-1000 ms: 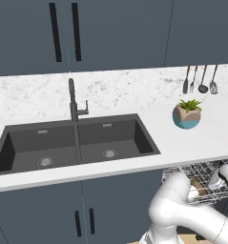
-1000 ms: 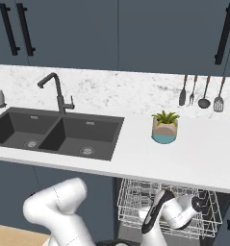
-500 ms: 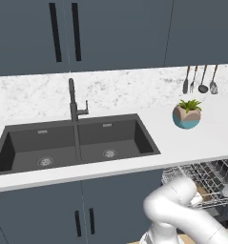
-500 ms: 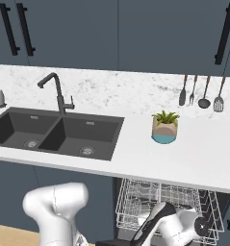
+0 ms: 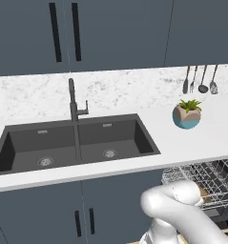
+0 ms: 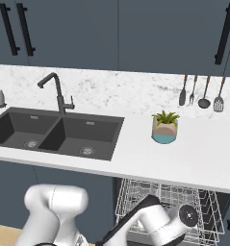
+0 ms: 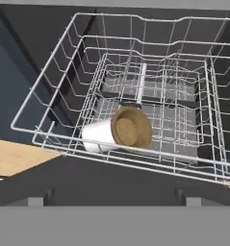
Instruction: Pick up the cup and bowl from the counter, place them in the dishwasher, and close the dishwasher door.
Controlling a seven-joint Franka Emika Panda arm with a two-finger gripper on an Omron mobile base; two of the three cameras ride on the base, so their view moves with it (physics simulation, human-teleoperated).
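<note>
Cup lies on its side in the dishwasher's wire rack, pulled out below the counter; the gripper, fingers spread wide and seemingly empty, hovers above.

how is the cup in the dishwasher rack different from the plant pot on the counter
The cup lies on its side in the wire rack; the plant pot stands upright on the counter. The cup is white outside with a brown inside and holds nothing; the pot is tan over blue and holds a green plant. Both are small round containers.
</note>
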